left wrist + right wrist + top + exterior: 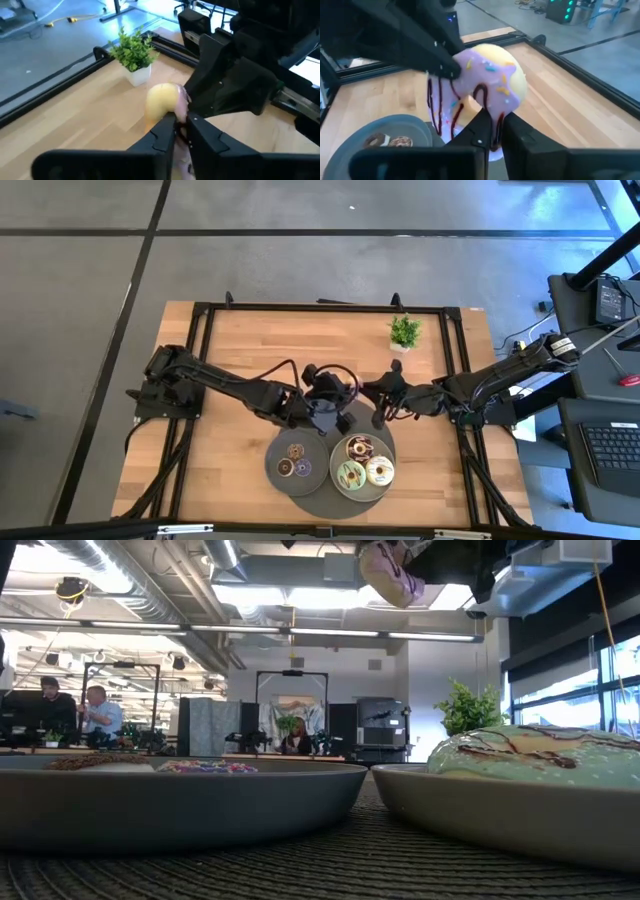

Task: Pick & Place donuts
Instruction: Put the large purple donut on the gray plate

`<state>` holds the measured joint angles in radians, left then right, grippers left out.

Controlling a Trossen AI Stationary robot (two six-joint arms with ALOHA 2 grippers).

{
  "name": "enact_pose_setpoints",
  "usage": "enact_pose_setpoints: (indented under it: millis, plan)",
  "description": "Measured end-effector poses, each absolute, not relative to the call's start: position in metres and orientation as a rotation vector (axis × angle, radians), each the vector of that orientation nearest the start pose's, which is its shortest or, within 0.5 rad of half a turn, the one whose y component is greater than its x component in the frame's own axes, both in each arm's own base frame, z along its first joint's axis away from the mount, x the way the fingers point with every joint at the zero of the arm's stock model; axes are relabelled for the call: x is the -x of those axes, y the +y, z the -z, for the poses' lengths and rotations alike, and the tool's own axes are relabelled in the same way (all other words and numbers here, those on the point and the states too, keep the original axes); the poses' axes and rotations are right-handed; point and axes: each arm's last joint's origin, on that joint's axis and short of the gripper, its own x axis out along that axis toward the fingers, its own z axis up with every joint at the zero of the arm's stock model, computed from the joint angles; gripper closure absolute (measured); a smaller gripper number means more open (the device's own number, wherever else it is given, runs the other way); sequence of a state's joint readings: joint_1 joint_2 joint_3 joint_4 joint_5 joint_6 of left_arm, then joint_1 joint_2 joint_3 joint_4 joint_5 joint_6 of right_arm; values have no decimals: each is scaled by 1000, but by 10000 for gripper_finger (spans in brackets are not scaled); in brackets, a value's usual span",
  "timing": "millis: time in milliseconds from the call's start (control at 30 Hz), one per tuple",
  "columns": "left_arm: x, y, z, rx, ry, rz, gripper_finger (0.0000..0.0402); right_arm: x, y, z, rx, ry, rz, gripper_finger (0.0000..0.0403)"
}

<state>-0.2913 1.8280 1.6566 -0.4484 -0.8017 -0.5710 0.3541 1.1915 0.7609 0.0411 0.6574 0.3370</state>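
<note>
Nearest you, at the table's front edge, two grey plates sit side by side on a dark round mat (325, 500). The left plate (277, 452) carries three mini donuts (296, 461), brown and purple. The right plate (340, 457) holds three larger ones: a chocolate donut (359, 447), a green donut (351, 475) and a cream donut (379, 471). From table height you see the green one (525, 752) bulging over its plate's rim (470, 802), with the mini donuts barely showing above the other rim (180, 790).

Just behind the plates both arms meet over the middle of the table. Your left gripper (322, 412) and your right gripper (384, 406) are each clamped on the same pink donut (482, 80), which hangs in the air between them above the wood. Its pink icing with sprinkles and dark drizzle faces the right wrist camera, and its pale yellow underside (161, 102) faces the left one. The left gripper (182, 131) pinches one edge and the right gripper (492, 131) pinches the opposite edge, fingers closed tight on it.

Farther back, a small potted plant (404, 332) stands near the table's far right corner, well apart from the plates. Beyond the table, people (70, 710) sit at desks in the room
</note>
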Motion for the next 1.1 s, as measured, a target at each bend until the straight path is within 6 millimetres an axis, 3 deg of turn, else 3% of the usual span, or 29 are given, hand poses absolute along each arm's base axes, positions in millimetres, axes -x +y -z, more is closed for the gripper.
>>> enact_pose_setpoints:
  millis: [333,467,600,833,1100]
  plan:
    - [-361,-95,-355,241,421,-624,283,-237,72,-269,-221,334,239,368]
    - [-347,-95,-364,217,429,-638,266,-235,79,-268,-274,403,34,370]
    - [-339,-93,-362,222,475,-665,258,-231,96,-263,-372,518,-214,366]
    - [-340,-94,-348,225,564,-673,258,-219,116,-252,-514,699,-257,369]
    - [-340,-95,-345,219,596,-658,260,-227,136,-293,-411,750,-241,371]
